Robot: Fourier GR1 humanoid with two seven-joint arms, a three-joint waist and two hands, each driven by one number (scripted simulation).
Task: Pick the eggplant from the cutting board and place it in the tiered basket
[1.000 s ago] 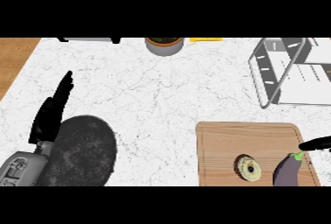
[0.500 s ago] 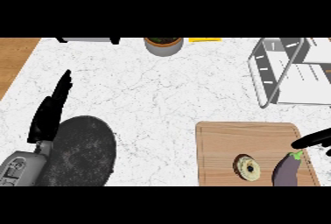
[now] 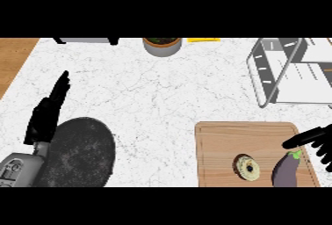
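Right hand (image 3: 311,141) moved in over eggplant (image 3: 286,169) on board (image 3: 220,149), fingers open, nothing gripped; lift, basket (image 3: 272,74) placement left; left hand (image 3: 48,112) open, resting

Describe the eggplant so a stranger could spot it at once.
Find the wooden cutting board at the counter's lower right. The eggplant lies near its right edge, just under the right hand. It is long, dark purple and green-capped, unlike the round pale bagel beside it.
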